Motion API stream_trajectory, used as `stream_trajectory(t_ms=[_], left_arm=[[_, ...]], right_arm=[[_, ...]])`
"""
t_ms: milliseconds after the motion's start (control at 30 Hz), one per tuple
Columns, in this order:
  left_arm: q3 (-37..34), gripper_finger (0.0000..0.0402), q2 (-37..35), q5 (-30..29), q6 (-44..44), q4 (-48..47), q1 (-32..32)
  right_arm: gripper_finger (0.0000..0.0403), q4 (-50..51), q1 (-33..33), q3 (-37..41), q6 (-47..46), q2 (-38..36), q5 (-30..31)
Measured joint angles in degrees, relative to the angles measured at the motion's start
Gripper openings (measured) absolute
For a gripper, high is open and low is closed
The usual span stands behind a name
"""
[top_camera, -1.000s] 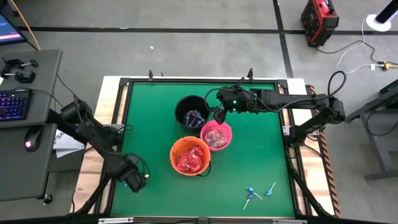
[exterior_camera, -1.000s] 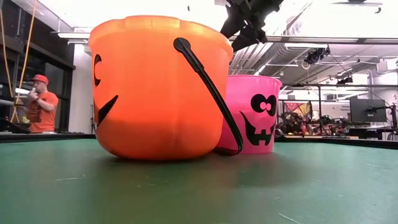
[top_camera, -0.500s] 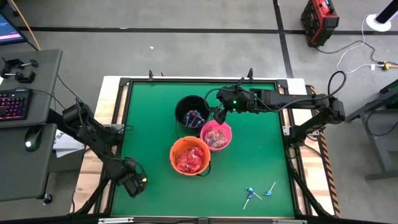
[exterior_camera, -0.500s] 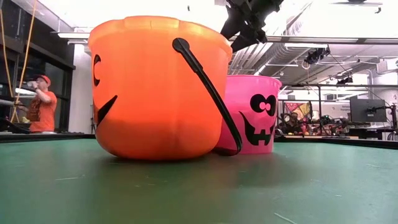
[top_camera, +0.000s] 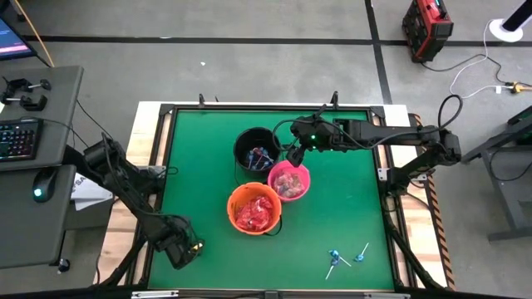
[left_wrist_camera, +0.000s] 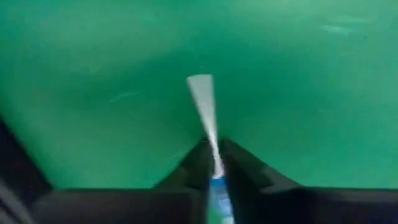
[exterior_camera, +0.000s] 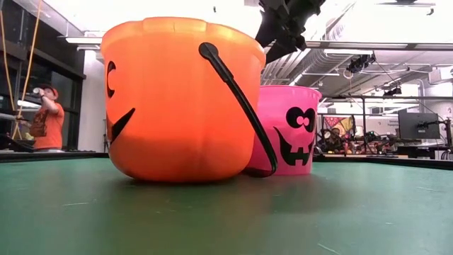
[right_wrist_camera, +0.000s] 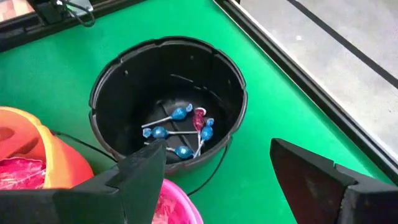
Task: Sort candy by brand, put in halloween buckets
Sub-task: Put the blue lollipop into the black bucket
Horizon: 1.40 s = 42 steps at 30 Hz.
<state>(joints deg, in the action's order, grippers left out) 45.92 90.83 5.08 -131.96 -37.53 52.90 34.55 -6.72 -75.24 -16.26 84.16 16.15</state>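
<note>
Lollipop point(left_wrist_camera: 208, 134) pinched in closed left claw point(left_wrist_camera: 214, 163), apparently near table's front-left corner; right claw point(right_wrist_camera: 214, 168) open over black bucket point(right_wrist_camera: 166, 93).

Bright overhead light, ceiling glare — left wrist view blurred

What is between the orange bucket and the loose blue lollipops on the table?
Only bare green table lies between the orange bucket and the loose lollipops, seen in the high view.
</note>
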Motion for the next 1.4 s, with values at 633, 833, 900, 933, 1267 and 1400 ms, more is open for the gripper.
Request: stream_trajectory(t_ms=[633,833,900,933,1267,1400], left_arm=[[3.09,0.0001,-23.41,-28.07,21.95,-12.66,-11.15],[6.41,0.0,-32.0,-35.52,56.76,-0.69,-27.1],[6.97,0.0,-32.14,-35.01,68.47,6.02,-33.19],[7.07,0.0,-31.77,-33.65,73.75,9.63,-36.3],[7.07,0.0006,-17.46,-18.85,109.69,32.01,-56.85],[7.16,0.0037,-13.35,-18.64,117.34,35.17,-59.24]], right_arm=[[0.0281,0.4,0.0,0.0,-1.48,-6.29,-0.2],[0.0281,-0.21,1.21,-0.02,-2.35,-11.83,-0.09],[0.0281,-0.51,2.16,-0.05,-4.26,-13.21,-0.07],[0.0281,-0.51,2.72,-0.07,-5.28,-13.74,-0.09],[0.0281,-0.27,9.69,0.03,-12.94,-14.4,0.73],[0.0281,-0.05,12.03,0.09,-15.53,-14.4,2.73]])
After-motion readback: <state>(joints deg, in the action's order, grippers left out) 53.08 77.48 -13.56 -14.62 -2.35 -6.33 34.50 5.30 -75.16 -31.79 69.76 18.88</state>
